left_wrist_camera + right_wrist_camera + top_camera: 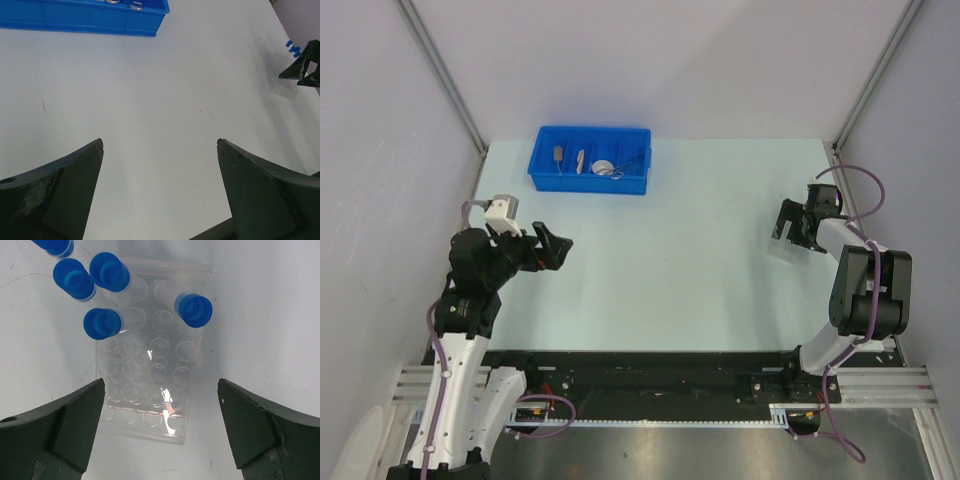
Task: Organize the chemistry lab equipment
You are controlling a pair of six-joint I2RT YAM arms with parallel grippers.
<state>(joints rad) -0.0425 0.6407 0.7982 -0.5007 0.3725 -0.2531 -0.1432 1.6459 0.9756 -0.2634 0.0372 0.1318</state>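
A clear plastic tube rack (150,375) stands on the table under my right gripper (161,385), which is open, with a jaw on either side of the rack's near end and touching nothing. Several clear tubes with blue caps (195,310) stand in the rack's far rows. The rack also shows small in the left wrist view (286,86). Two tan wooden-handled tools (559,155), a white round dish (604,167) and silver wire tongs (625,165) lie in the blue bin (545,178). My left gripper (560,250) is open and empty over bare table.
The blue divided bin stands at the far left of the table and its front wall shows in the left wrist view (90,22). My right gripper (788,232) is near the table's right edge. Grey walls enclose the table on three sides.
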